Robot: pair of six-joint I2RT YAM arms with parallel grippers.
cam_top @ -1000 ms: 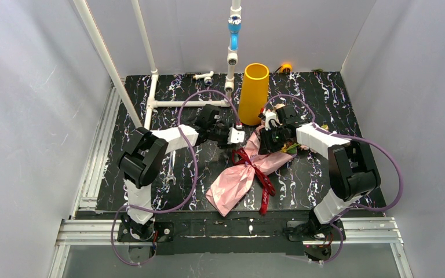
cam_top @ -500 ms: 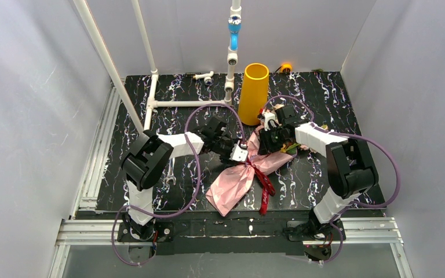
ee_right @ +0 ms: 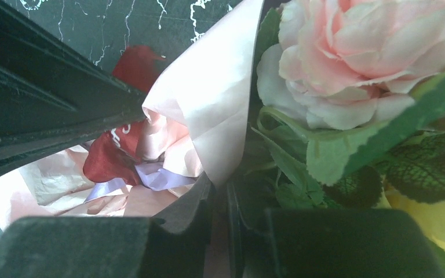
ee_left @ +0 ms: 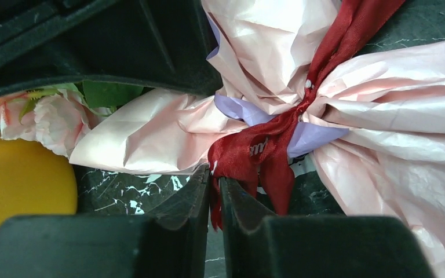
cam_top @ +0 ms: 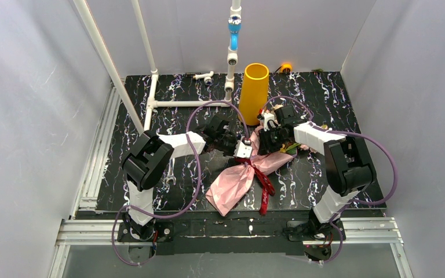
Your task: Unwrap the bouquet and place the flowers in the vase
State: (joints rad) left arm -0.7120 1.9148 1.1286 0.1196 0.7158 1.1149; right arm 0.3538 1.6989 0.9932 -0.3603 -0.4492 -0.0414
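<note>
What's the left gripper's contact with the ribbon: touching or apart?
Touching. Left wrist view shows a tail of the ribbon pinched in the left gripper, with no gap visible.

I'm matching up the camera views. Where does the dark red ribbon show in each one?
Top external: ribbon at centre, tails running toward the near edge.
Left wrist: ribbon at centre, knotted.
Right wrist: ribbon lower left, behind a paper fold.
Shared landmark: the pink paper it binds.
</note>
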